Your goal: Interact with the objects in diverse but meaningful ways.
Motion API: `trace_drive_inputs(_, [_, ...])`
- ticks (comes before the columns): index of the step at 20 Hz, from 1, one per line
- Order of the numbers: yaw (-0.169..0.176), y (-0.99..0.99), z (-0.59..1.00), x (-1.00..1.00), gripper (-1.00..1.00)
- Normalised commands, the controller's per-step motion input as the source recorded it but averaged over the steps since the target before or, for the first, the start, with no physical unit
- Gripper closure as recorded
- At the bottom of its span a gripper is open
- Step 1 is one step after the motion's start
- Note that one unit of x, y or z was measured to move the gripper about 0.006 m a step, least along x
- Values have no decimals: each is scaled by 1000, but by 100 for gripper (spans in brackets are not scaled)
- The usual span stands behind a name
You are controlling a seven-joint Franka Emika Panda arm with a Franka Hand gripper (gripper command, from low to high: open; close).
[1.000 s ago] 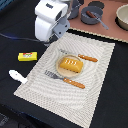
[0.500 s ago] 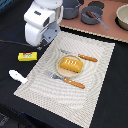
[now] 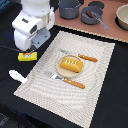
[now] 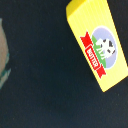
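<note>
The gripper (image 3: 30, 47) hangs just above the yellow box (image 3: 27, 56), which lies flat on the dark table (image 3: 115, 100) beside the mat (image 3: 95, 60). In the wrist view the box's long axis runs diagonally, off-centre, so the wrist likely needs turning. The jaws stand wide open.

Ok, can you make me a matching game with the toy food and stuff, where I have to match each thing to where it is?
Things:
1. orange bread loaf
2. yellow box
3. brown sausage
4. white utensil

Places:
A. on the black table, off the mat's corner nearest the camera on the exterior view's left
B. in the small grey pan
C. on the tan plate in the middle of the mat
D. on the black table, just below the robot's white pincer in the exterior view

Pairs: 1-C, 2-D, 3-B, 4-A
</note>
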Motion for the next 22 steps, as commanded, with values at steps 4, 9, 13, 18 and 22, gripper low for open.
trace_drive_inputs(4, [154, -24, -274, -613, -100])
trace_drive_inputs(9, [192, -19, 12, -393, -100])
trace_drive_inputs(13, [147, -166, 81, -292, -100])
trace_drive_inputs(18, [61, -371, 135, -114, -100])
trace_drive_inputs(22, [49, -371, -32, -291, -100])
